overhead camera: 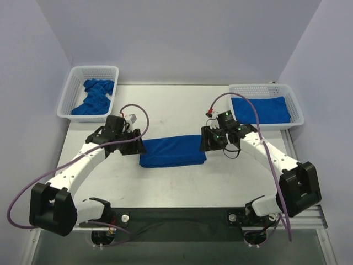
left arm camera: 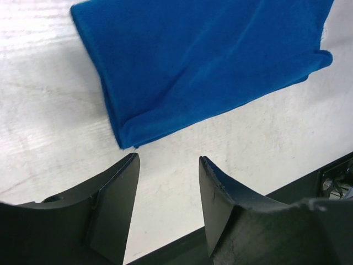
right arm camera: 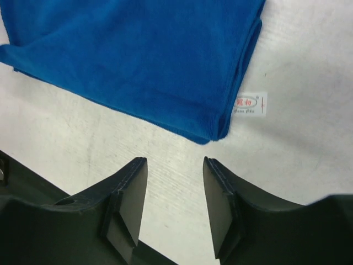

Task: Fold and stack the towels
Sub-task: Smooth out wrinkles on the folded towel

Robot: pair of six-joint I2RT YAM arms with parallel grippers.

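A royal-blue towel lies folded into a long strip on the table between my two arms. My left gripper is open and empty, just short of the strip's left corner. My right gripper is open too, its fingertips a little back from the strip's right corner, where a small white tag sticks out. Nothing lies between either pair of fingers. More crumpled blue towels lie in the left basket. A flat folded towel rests in the right basket.
A white mesh basket stands at the back left corner and another white mesh basket at the back right. The table's dark front rail runs between the arm bases. Walls close in the back and both sides.
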